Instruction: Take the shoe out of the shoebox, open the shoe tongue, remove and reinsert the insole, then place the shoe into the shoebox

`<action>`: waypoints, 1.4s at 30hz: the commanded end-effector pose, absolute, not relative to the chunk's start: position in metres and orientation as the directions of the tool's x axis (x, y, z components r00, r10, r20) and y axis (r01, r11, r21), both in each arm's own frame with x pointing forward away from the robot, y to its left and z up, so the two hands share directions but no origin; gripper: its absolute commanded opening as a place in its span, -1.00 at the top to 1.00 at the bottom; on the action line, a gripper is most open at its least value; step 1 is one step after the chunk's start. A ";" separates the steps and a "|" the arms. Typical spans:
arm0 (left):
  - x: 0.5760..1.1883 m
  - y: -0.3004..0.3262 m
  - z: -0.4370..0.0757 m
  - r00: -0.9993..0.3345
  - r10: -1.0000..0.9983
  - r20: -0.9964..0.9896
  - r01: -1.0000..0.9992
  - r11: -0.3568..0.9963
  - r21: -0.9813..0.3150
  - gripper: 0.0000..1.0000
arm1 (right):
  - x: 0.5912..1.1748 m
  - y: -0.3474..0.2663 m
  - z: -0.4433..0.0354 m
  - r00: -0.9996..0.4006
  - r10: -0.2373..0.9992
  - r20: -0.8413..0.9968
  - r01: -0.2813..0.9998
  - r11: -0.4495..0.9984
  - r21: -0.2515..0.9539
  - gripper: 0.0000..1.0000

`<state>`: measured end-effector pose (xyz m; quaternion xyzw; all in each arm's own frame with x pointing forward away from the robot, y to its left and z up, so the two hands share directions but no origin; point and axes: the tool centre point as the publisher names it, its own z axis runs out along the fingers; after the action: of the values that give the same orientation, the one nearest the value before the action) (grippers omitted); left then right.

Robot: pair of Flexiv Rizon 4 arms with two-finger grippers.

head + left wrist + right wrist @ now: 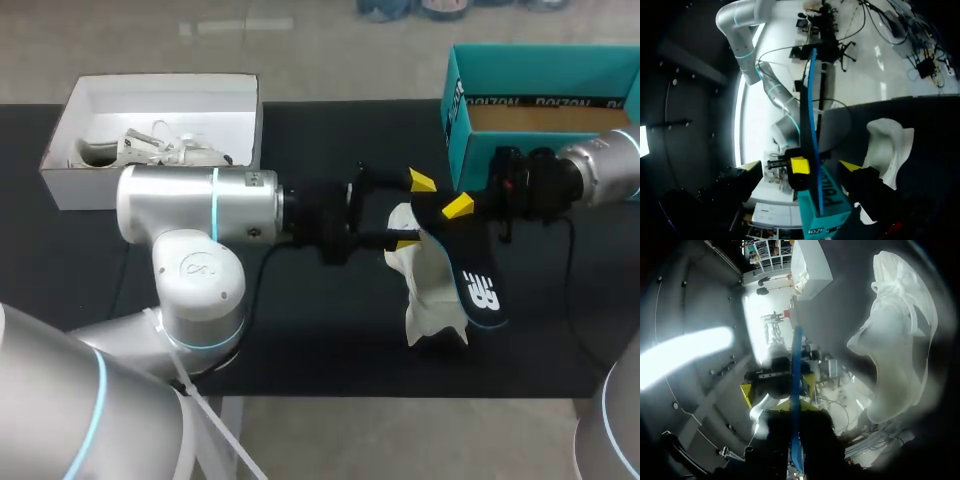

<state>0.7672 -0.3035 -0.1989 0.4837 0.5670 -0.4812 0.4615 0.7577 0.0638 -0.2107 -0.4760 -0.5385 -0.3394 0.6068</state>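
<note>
Your right gripper is coming in from the right and pinching the upper end of the black, blue-edged insole, its fingers closed on it from both sides; in the right wrist view the insole is showing edge-on as a thin blue line running ahead from that gripper. Your left gripper is reaching in from the left with its fingers spread wide, one yellow tip on either side of the held end and neither touching it; in the left wrist view the insole is standing as a blue edge between those open fingers. A white shoe is lying on the black table below the insole. The other shoe is sitting inside the white shoebox at the far left corner, well apart from both grippers; the teal shoebox is standing at the far right, just behind your right arm.
</note>
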 end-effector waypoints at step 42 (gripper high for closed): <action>0.734 -0.330 -0.203 -0.102 0.086 -0.991 0.984 0.159 -0.087 -0.20 | 0.757 0.064 -0.211 0.190 0.102 0.977 0.925 0.315 -0.213 1.00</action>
<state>0.7301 -0.3246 -0.2017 0.4576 0.5843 -0.4580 0.4893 0.7577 0.0638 -0.2107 -0.4761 -0.5385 -0.3395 0.6068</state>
